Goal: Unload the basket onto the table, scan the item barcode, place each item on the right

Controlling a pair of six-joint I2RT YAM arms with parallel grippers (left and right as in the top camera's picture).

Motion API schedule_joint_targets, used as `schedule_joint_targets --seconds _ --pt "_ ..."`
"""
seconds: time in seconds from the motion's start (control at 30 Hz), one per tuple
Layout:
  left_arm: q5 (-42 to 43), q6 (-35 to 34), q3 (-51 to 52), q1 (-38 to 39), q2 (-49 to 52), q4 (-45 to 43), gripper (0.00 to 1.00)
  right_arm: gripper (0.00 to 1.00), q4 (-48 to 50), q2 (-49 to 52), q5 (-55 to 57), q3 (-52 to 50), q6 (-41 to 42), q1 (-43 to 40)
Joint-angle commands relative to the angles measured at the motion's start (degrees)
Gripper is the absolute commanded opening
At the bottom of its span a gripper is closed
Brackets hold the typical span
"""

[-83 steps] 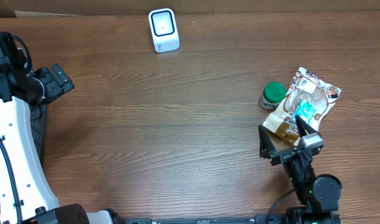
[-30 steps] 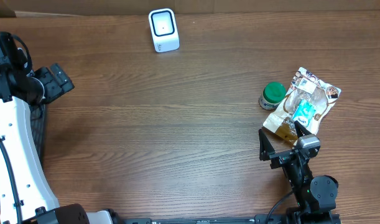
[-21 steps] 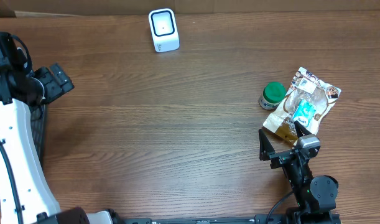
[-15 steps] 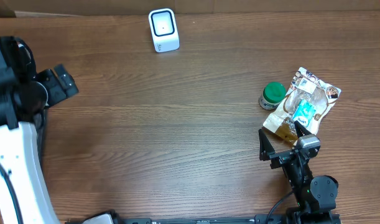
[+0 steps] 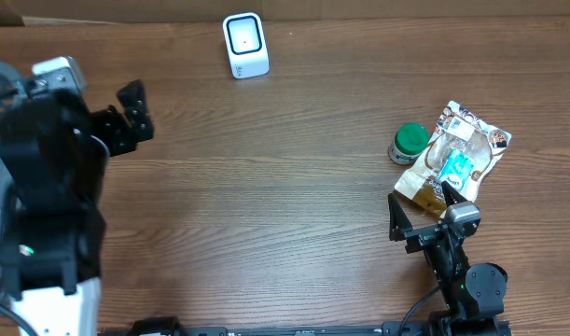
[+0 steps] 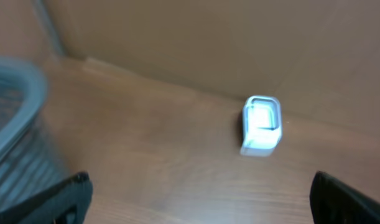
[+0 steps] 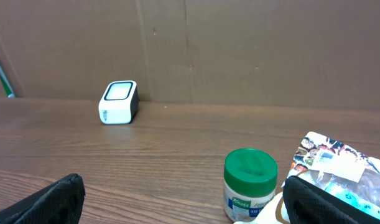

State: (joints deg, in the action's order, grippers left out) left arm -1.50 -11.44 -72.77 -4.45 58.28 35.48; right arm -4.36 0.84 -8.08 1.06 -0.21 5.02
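A white barcode scanner (image 5: 245, 44) stands at the table's far edge, also seen as the scanner (image 6: 262, 124) and the scanner (image 7: 118, 102) in the wrist views. A green-lidded jar (image 5: 410, 143) stands upright beside a printed snack bag (image 5: 457, 161) at the right. My right gripper (image 5: 422, 201) is open just short of them; in its wrist view the jar (image 7: 250, 183) sits between its spread fingers, and the right finger covers a corner of the bag (image 7: 339, 168). My left gripper (image 5: 138, 112) is open and empty over the left of the table, facing the scanner.
A grey basket (image 6: 15, 137) shows blurred at the left edge of the left wrist view. A brown cardboard wall (image 7: 239, 43) closes off the back of the table behind the scanner.
My left arm has swung in from the table's left edge toward the middle, its gripper moving right and farther back. The right arm, jar and bag have not moved.
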Motion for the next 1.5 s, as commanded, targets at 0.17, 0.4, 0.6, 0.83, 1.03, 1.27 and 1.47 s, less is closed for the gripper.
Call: schedule_joint_targets --seconds 0.17,0.4,0.6,0.83,1.03,1.27,1.47 --pt "10.8 6.8 29.9 0.4 -16.4 -29.8 1.00 1.00 0.2 -0.7 0.5 -0.6 -0.3 0.4" --pt "10.7 12.9 49.3 0.4 -29.9 -41.9 0.99 1.00 0.2 -0.7 0.5 -0.6 -0.3 0.4" --pt "8.5 13.2 59.4 0.4 -39.8 -44.2 1.00 1.00 0.2 -0.7 0.5 -0.6 -0.3 0.4" --pt "8.5 13.3 66.5 0.4 -48.9 -46.1 0.99 1.00 0.2 -0.7 0.5 -0.6 -0.3 0.4" --pt "8.6 13.2 69.8 0.4 -54.2 -46.0 1.00 1.00 0.2 -0.7 0.5 -0.6 -0.3 0.4" --pt "8.8 13.2 72.5 0.5 -58.1 -45.2 1.00 1.00 0.2 -0.6 0.5 -0.6 -0.3 0.4" --pt "8.8 13.2 72.5 0.7 -58.1 -38.8 0.99 1.00 0.2 -0.6 0.5 -0.6 -0.3 0.4"
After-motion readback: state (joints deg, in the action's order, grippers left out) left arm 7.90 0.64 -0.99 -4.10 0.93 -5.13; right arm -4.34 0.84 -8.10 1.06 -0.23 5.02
